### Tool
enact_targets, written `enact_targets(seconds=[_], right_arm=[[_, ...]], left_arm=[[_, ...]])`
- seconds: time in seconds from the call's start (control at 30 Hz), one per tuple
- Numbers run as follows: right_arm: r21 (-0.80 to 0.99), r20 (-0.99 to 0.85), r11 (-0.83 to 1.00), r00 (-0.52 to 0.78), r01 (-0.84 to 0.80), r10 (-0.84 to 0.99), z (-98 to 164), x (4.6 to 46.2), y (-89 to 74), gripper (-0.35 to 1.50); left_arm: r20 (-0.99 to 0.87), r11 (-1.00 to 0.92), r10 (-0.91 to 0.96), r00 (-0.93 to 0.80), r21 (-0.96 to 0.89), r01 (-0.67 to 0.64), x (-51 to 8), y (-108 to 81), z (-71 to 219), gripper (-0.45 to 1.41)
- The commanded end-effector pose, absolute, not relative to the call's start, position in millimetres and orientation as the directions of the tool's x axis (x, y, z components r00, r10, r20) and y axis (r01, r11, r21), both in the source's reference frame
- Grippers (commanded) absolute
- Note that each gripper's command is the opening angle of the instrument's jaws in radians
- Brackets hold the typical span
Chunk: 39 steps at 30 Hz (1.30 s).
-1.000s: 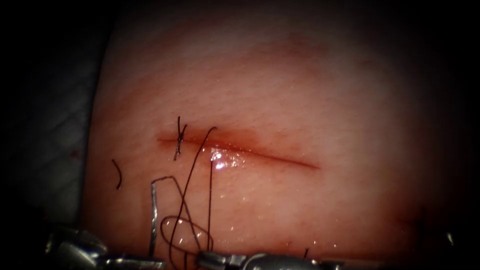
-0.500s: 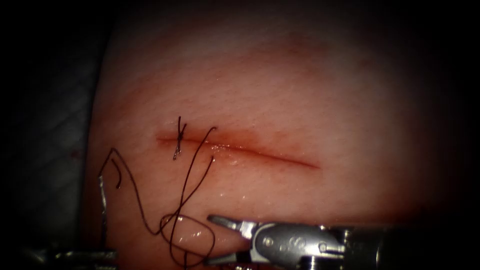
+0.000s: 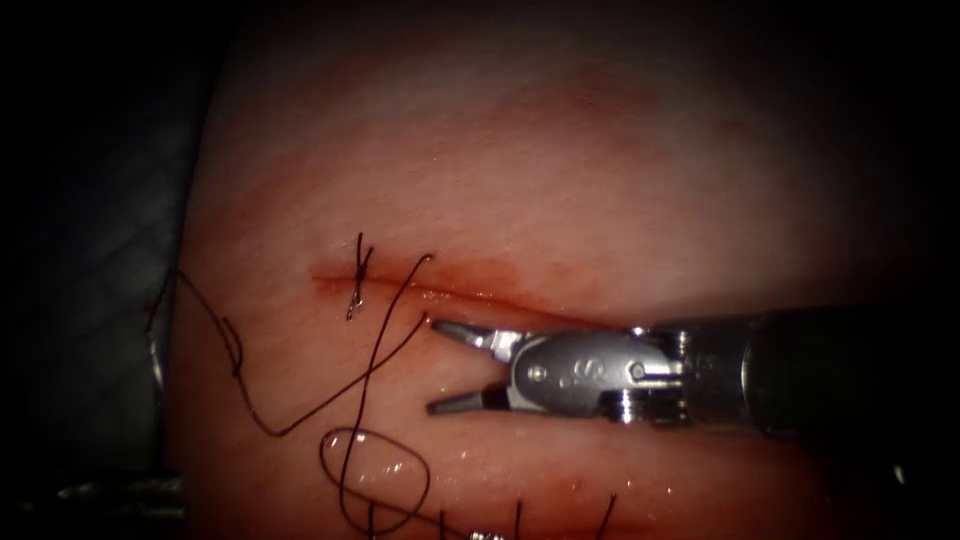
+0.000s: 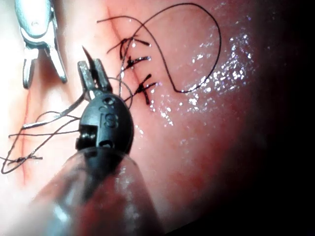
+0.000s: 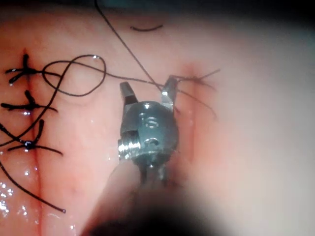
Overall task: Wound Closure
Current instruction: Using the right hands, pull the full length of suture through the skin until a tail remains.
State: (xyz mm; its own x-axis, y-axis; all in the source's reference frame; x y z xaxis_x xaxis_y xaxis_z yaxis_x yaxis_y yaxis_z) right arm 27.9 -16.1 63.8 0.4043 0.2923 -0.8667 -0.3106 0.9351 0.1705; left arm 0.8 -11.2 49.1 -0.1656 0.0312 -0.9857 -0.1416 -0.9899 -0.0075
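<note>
- Right needle driver, steel, two-jawed (image 3: 433,366): jaws apart, holding nothing. Tips sit just below thin red cut (image 3: 560,318) in pale pink pork tissue (image 3: 600,180), beside dark suture thread (image 3: 300,425). Likely placed within reach of that strand.
- Left needle driver (image 4: 93,73): jaws clamped on curved steel needle (image 3: 156,360); grip point along curve unclear.
- Needle out of tissue, well left of cut, apparently keeping thread drawn out and off cut.

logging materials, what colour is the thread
Dark, near black, the thread shows best in the endoscope view, against the pink tissue.
</note>
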Motion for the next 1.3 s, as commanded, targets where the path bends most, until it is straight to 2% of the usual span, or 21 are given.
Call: enact_targets(seconds=[0.03, 0.2, 0.3, 0.43, 0.53, 0.6, 0.63, 0.73, 1.0, 1.3], right_arm=[[0.160, -0.866, 0.936, 0.410, -0.313, 0.285, 65.6, 29.1, -15.8, 1.26], [0.146, -0.853, 0.941, 0.443, -0.305, 0.275, 68.1, 30.3, -15.8, 1.30], [0.139, -0.845, 0.945, 0.462, -0.295, 0.269, 69.2, 30.8, -16.1, 1.25], [0.138, -0.833, 0.951, 0.487, -0.278, 0.264, 70.0, 31.1, -16.3, 1.01], [0.142, -0.825, 0.953, 0.501, -0.266, 0.262, 70.4, 31.1, -16.3, 0.47], [0.144, -0.821, 0.955, 0.507, -0.259, 0.261, 70.4, 30.9, -16.3, -0.22], [0.145, -0.820, 0.956, 0.509, -0.257, 0.261, 70.4, 30.8, -16.3, -0.35], [0.137, -0.805, 0.950, 0.527, -0.281, 0.272, 70.0, 30.2, -16.4, -0.35], [0.253, -0.763, 0.919, 0.522, -0.302, 0.381, 66.8, 26.7, -19.5, -0.35], [0.277, -0.777, 0.926, 0.507, -0.258, 0.374, 58.3, 24.7, -26.8, -0.35]], left_arm=[[-0.986, -0.990, 0.031, -0.164, -0.008, -0.140, 0.3, -11.5, 49.7, -0.45], [-0.987, -0.990, 0.031, -0.159, -0.009, -0.137, 0.2, -11.5, 49.8, -0.45], [-0.987, -0.990, 0.031, -0.159, -0.009, -0.137, 0.2, -11.5, 49.8, -0.45], [-0.987, -0.990, 0.031, -0.159, -0.009, -0.138, 0.1, -11.5, 49.9, -0.45], [-0.987, -0.991, 0.030, -0.157, -0.008, -0.137, 0.0, -11.5, 50.0, -0.45], [-0.987, -0.991, 0.030, -0.157, -0.008, -0.137, 0.0, -11.5, 50.0, -0.45], [-0.987, -0.991, 0.030, -0.157, -0.008, -0.137, 0.0, -11.5, 50.0, -0.45], [-0.987, -0.991, 0.029, -0.157, -0.008, -0.137, 0.0, -11.5, 50.0, -0.45], [-0.988, -0.990, 0.025, -0.154, -0.003, -0.143, -0.8, -11.7, 50.8, -0.45], [-0.989, -0.993, 0.017, -0.150, 0.000, -0.118, -2.1, -12.3, 50.8, -0.45]])
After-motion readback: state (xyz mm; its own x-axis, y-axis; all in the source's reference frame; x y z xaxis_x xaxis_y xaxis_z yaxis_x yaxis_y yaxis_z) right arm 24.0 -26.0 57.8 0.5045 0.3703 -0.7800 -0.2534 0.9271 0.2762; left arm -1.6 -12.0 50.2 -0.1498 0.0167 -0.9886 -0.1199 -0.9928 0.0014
